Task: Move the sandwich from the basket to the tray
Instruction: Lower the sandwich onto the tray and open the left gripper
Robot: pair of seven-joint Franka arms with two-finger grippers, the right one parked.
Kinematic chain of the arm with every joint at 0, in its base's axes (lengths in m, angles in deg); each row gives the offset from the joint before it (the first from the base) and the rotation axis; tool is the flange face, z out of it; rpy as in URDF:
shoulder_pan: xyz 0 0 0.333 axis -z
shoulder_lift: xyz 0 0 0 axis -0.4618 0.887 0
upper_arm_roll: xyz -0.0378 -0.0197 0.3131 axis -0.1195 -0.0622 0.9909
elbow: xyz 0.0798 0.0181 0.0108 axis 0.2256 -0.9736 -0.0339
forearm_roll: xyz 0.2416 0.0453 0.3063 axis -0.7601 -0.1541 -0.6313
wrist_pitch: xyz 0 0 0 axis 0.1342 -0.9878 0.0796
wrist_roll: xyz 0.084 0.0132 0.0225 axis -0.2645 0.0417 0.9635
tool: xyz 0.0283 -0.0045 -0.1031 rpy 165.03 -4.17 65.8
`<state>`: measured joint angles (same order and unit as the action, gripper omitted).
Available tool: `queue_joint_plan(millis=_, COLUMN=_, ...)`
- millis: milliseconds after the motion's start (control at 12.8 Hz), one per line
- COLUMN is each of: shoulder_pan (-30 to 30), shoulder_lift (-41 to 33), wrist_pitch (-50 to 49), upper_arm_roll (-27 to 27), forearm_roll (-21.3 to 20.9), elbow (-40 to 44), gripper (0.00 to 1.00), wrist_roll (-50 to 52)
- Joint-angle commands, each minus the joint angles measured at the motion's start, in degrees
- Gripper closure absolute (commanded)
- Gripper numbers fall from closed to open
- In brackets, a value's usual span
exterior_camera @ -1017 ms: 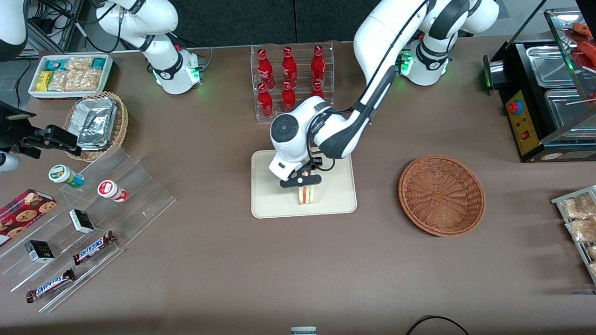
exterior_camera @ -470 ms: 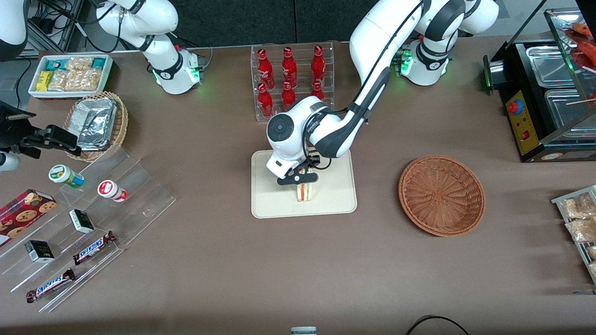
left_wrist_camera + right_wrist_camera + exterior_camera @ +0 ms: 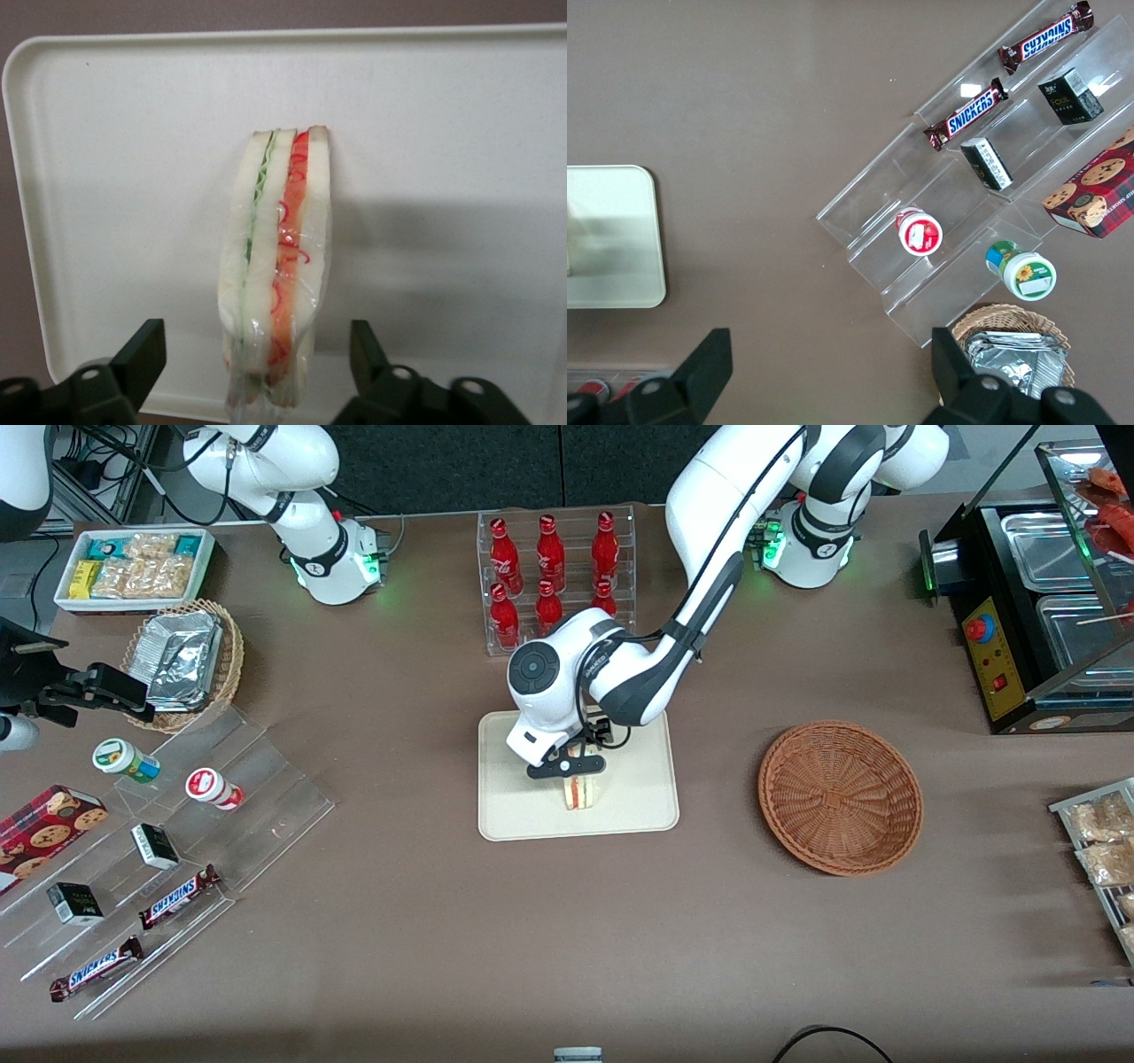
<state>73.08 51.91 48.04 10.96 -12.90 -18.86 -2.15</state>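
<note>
Sandwich (image 3: 276, 266) stands on its edge on the tray (image 3: 461, 142), directly under the gripper (image 3: 252, 367), wrapped in clear film with the red and green filling stripes facing up. Gripper fingers (image 3: 142, 359) are spread wide, one on each side of the wedge with clear gaps, touching nothing. Basket (image 3: 840, 797) sits well apart from the gripper, toward the working arm's end of the table.

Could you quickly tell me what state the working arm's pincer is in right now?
Pincer: open, fingers apart on either side of the wrapped triangular white-bread sandwich standing on the cream rectangular plastic tray.
</note>
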Motion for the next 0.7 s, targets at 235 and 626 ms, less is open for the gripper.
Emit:
queue_joint_plan(millis=235, shoulder_pan=-4.43, shoulder_lift=-5.75, wrist_pitch=-2.5, upper_arm_roll=0.73, forearm_roll=-0.77, elbow=-0.15, gripper=0.0, wrist_roll=-0.09)
queue_joint_plan(millis=626, shoulder_pan=-13.3, shoulder_lift=-14.62, wrist_pitch=-2.86, upper_arm_roll=0.55, forearm_roll=0.54, elbow=-9.1, gripper=0.0, wrist_roll=-10.88)
